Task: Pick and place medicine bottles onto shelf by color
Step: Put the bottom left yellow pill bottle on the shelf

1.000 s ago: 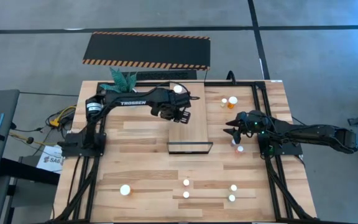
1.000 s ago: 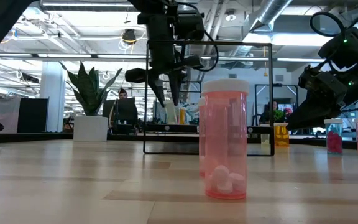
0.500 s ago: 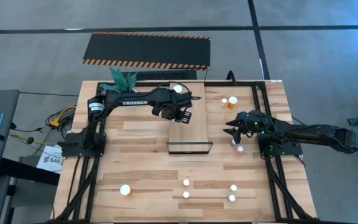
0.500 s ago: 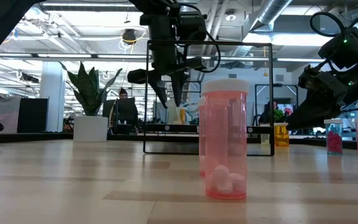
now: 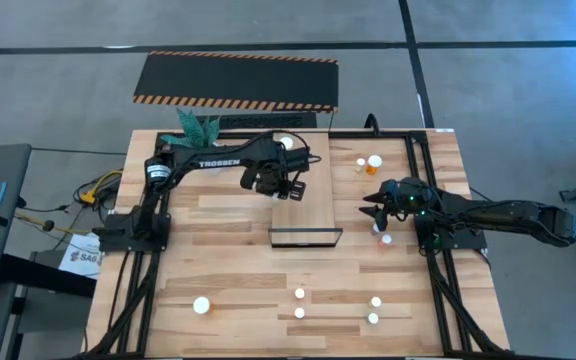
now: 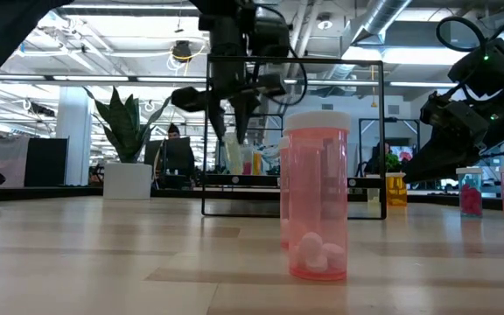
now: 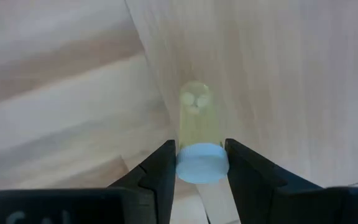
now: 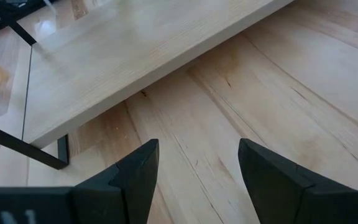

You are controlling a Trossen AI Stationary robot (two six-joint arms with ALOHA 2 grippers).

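L fingers (image 7: 202,163) now slightly farther left, wrist-only: pale-yellow bottle (image 7: 199,127) clamped.

Overhead, table-level and two wrist cameras share the shelf (image 5: 304,205).

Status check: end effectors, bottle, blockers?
Left end effector shut on pale yellow bottle, above shelf. Right end effector open, empty, beside shelf. Nothing blocking.

Grey floor (image 5: 488,90), striped mat (image 5: 236,80), exposed ceiling ducts (image 6: 383,17).
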